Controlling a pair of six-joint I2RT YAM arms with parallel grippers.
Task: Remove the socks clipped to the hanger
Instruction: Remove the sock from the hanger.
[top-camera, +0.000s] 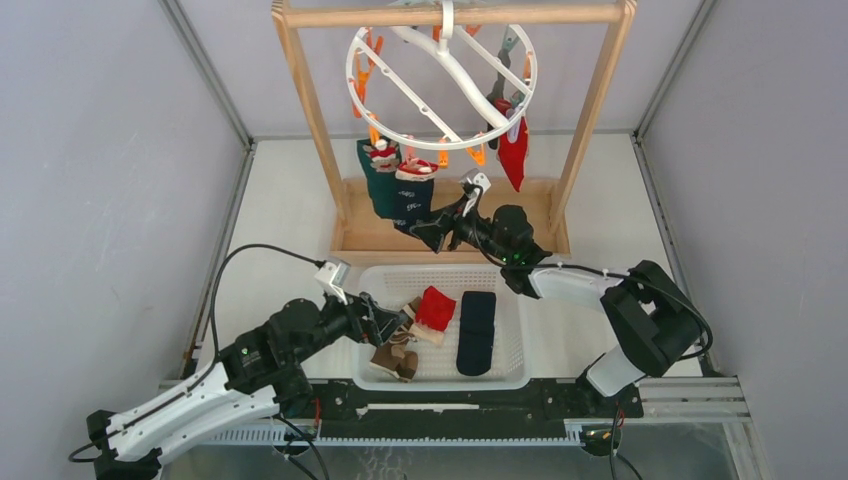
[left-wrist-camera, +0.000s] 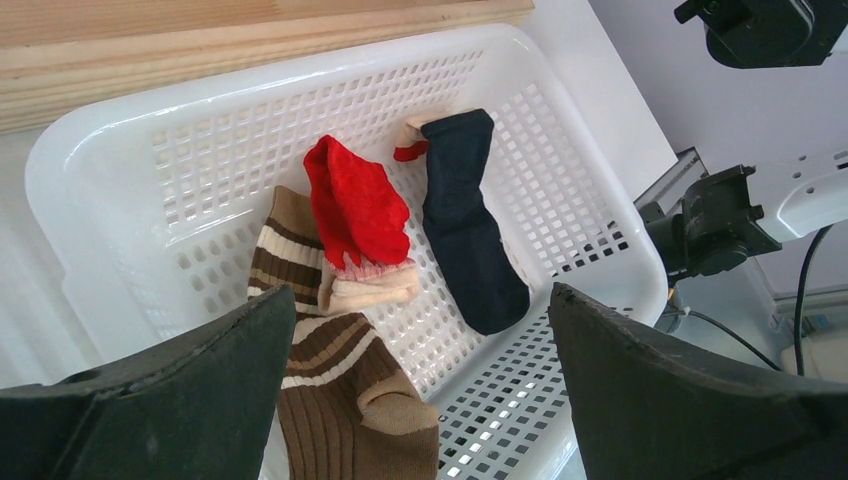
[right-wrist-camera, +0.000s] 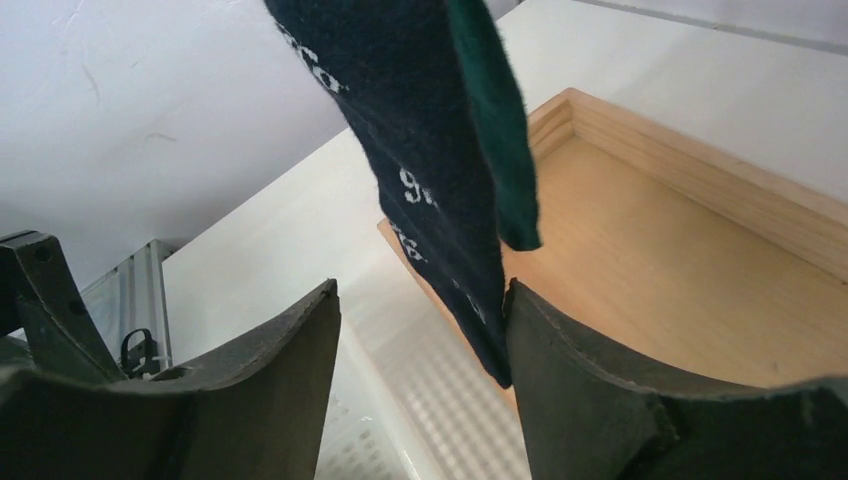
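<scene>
The round white hanger (top-camera: 441, 85) hangs tilted from the wooden rack's top bar. A dark green sock (top-camera: 378, 180), a navy sock (top-camera: 415, 200) and a red sock (top-camera: 513, 157) still hang from its clips. My right gripper (top-camera: 432, 232) is open, its jaws around the navy sock's lower end (right-wrist-camera: 440, 200), the sock touching the right finger. My left gripper (top-camera: 392, 318) is open and empty over the white basket (top-camera: 375, 275). In the basket lie a brown-and-cream striped sock (left-wrist-camera: 340, 390), a red sock (left-wrist-camera: 355, 210) and a navy sock (left-wrist-camera: 465, 225).
The wooden rack (top-camera: 600, 95) stands at the back on a tray-like base (right-wrist-camera: 660, 250). Grey walls close in the left, right and back. The basket sits between the arms, in front of the rack base.
</scene>
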